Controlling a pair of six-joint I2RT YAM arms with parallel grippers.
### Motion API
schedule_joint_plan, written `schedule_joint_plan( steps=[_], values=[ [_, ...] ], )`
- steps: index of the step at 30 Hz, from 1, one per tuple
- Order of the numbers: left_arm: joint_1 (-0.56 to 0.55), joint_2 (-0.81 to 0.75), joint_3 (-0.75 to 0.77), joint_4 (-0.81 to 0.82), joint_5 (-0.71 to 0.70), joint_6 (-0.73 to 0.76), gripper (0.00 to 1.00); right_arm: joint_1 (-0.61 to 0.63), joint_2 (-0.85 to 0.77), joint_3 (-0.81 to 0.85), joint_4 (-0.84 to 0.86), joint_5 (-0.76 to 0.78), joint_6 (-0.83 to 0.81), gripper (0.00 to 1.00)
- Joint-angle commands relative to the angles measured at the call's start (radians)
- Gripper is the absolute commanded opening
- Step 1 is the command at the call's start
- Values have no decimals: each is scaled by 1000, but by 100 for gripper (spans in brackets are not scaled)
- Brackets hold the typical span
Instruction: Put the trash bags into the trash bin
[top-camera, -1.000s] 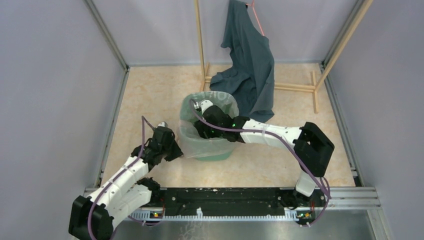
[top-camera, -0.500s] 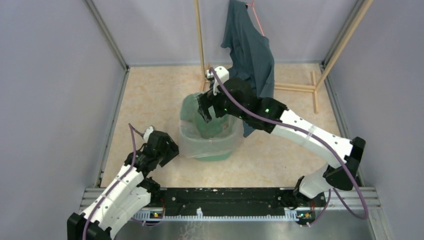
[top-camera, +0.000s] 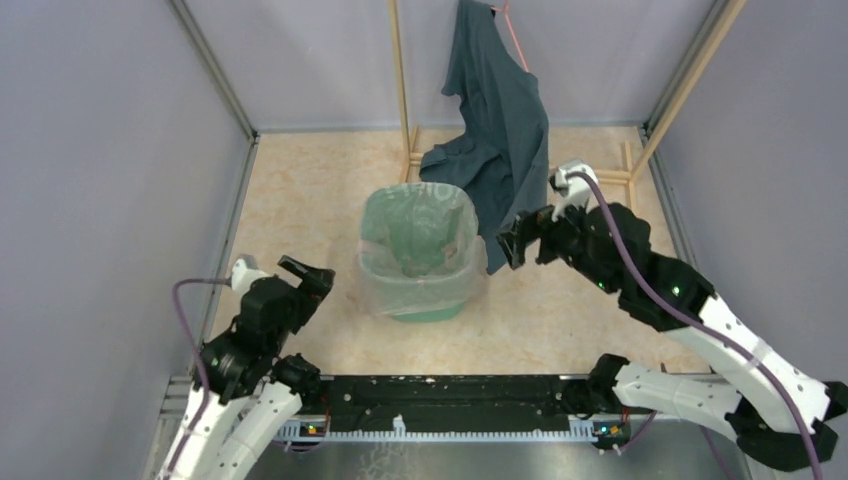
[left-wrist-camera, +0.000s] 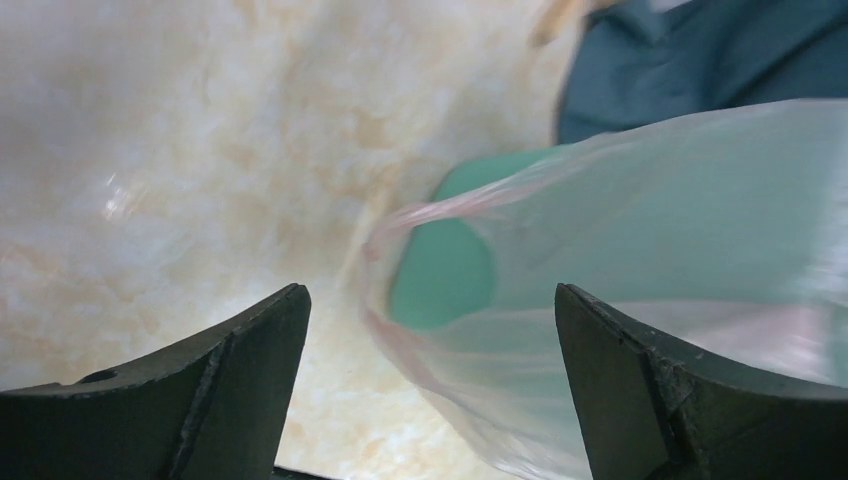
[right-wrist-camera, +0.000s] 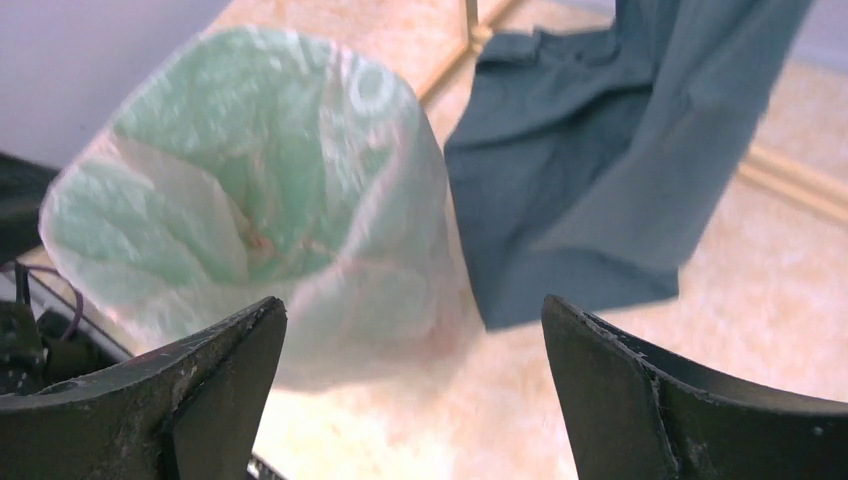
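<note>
My left gripper (top-camera: 311, 278) hangs wide open, holding nothing, at 8 o'clock from the mint-green trash bin (top-camera: 426, 313). My right gripper (top-camera: 511, 248), equally spread, hovers at its 3 o'clock. The wrinkly translucent pink trash bag (top-camera: 382, 290) lines the bin, draped over its rim.

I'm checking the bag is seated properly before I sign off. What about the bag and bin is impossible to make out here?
1. Top view: wrinkled film of the trash bag hides the floor of the trash bin.
2. Left wrist: blurred, and the bin runs off the right edge.
3. Right wrist: the bag's overhang hides the bin's base.
4. Any view: whether the dark cloth touches the bin is unclear.
</note>
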Motion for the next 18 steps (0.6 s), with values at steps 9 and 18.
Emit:
schedule_joint_plan(
  steps=[9, 18],
  values=[
    [2, -145, 372, 139, -79, 416, 98, -1, -157, -466, 140, -109, 150, 99],
    [2, -111, 557, 144, 9, 584, 98, -2, 23, -705, 769, -332, -111, 99]
  ],
)
